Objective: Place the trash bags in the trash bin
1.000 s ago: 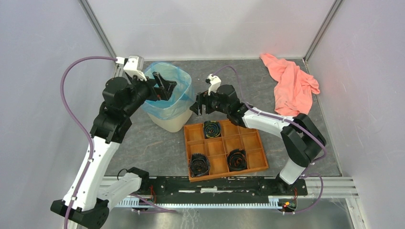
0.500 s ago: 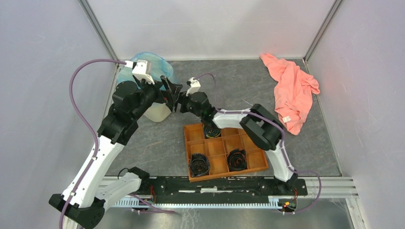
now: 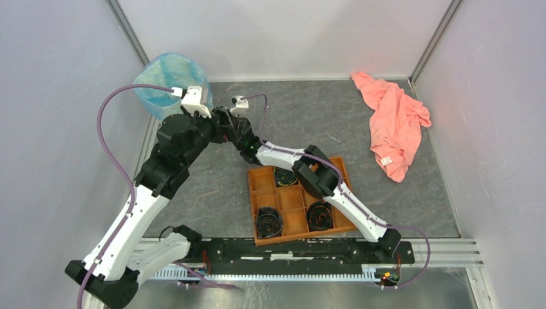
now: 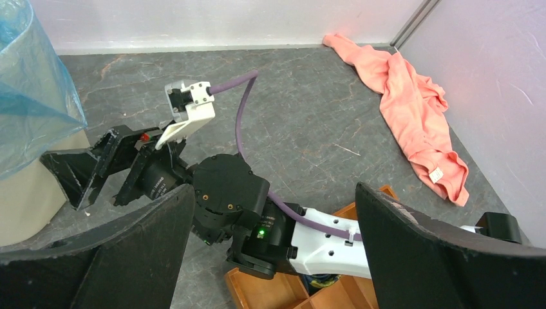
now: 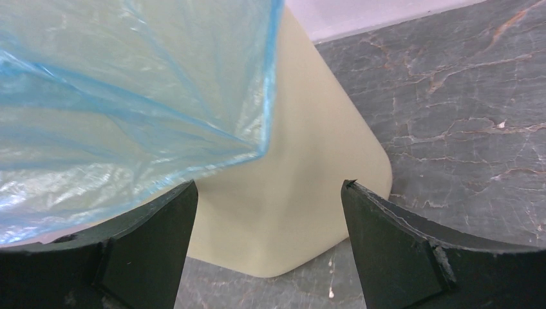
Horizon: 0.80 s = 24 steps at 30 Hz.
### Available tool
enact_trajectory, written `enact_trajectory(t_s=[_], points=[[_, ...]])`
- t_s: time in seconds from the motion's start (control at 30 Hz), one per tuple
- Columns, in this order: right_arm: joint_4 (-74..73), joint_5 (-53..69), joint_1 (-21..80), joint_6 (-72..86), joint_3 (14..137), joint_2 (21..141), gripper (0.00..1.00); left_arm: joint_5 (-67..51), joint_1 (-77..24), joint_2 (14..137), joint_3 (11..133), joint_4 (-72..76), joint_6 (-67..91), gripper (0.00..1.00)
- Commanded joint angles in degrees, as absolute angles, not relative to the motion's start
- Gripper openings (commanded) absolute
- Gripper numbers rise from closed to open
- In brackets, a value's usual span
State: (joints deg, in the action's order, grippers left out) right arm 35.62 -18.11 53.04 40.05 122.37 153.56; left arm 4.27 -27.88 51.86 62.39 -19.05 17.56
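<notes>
The light-blue trash bag (image 3: 169, 74) sits in the trash bin (image 5: 296, 193), its film opened out inside and its mouth folded down over the rim. In the right wrist view the blue hem hangs partway down the cream wall, leaving the lower wall bare. A second ago the lined bin stood left of centre on the surface (image 3: 302, 116), just beyond the orange compartment tray (image 3: 252, 206). Now it is in the far left corner, close to the enclosure walls, so it has slid well back and to the left. Whether it stands square there or leans on a wall, I cannot tell.

Only the right arm has followed it. The right end effector (image 5: 267, 193) is released, its fingers spread wide, with the bin's lower corner just ahead of them and between their lines. Nothing is clamped, and I cannot tell if either pad touches the wall. The right arm is stretched far across to the left side. The left end effector (image 4: 273, 193) is also released and empty, hanging just behind the right wrist, so the two arms are crowded together.

The bag looks as good as placed, and it has stayed in through the slide. The concern now is a tip against the walls or a clash between the arms.

The black coiled rolls (image 3: 268, 222) in the tray and the salmon-pink cloth (image 3: 393, 122) at the far right lie where they were.
</notes>
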Motion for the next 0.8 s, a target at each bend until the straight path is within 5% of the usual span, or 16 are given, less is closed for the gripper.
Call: enact_trajectory(t_s=[0.0, 0.33, 0.77], points=[[38.1, -19.51, 53.14, 37.25, 115.01, 145.27, 0.89, 4.77, -28.18, 50.1, 62.31, -15.92, 19.62, 1.0], [20.25, -13.23, 50.78, 19.5, 73.28, 100.25, 0.93, 4.53, -28.13, 45.59, 63.73, -16.58, 23.97, 1.0], [-20.18, -25.33, 48.97, 2.95, 68.33, 54.24, 0.98, 10.66, -28.08, 45.51, 73.86, -21.66, 25.7, 1.0]])
